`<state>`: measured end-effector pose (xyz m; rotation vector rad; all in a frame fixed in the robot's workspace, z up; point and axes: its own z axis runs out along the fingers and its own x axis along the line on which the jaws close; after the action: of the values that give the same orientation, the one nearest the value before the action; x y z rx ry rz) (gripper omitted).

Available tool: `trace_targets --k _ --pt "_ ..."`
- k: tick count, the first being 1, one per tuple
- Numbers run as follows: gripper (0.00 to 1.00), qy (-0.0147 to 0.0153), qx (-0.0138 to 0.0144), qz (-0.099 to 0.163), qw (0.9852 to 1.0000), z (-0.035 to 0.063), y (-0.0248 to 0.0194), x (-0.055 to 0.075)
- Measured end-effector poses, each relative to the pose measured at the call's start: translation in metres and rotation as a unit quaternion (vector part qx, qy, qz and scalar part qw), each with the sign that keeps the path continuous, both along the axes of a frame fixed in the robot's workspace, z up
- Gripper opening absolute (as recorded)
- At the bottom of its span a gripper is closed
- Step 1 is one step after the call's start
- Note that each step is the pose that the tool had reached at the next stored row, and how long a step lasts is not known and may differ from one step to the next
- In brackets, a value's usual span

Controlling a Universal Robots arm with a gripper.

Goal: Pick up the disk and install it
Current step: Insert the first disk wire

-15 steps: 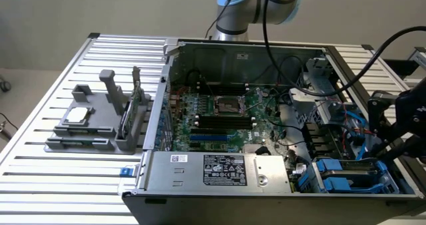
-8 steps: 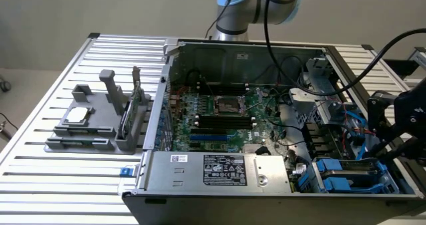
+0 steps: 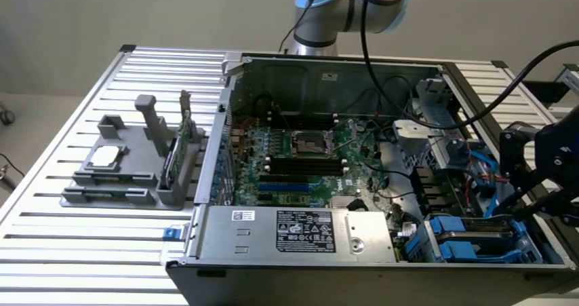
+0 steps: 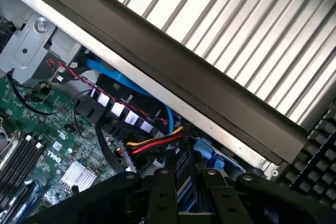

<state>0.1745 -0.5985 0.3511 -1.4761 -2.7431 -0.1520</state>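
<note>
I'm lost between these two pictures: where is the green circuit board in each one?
Exterior view: the green circuit board lies on the floor of the open computer case, in the middle of the picture.
Wrist view: the board lies next to the blue cable, inside the case's dark rim.
Shared landmark: the black memory slots on the board.

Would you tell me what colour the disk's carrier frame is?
Blue; the carrier frame shows best in the exterior view.

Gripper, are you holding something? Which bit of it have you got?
It cannot be told. The gripper is close above the blue drive carriers inside the computer case, but whether it grips anything there is hidden.
</note>
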Motion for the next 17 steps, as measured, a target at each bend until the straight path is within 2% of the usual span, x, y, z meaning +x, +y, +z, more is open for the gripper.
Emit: trace_targets --k 6,8,17 --pt "0.26 0.0001 0.0090 -0.022 0.9997 -0.0024 -0.0001 -0.0001" --pt "0.26 0.0005 0.0111 -0.026 0.9996 -0.0034 -0.0004 -0.0001" --pt "0.26 0.0015 0.0117 -0.037 0.9992 -0.0059 -0.0012 -0.0001"
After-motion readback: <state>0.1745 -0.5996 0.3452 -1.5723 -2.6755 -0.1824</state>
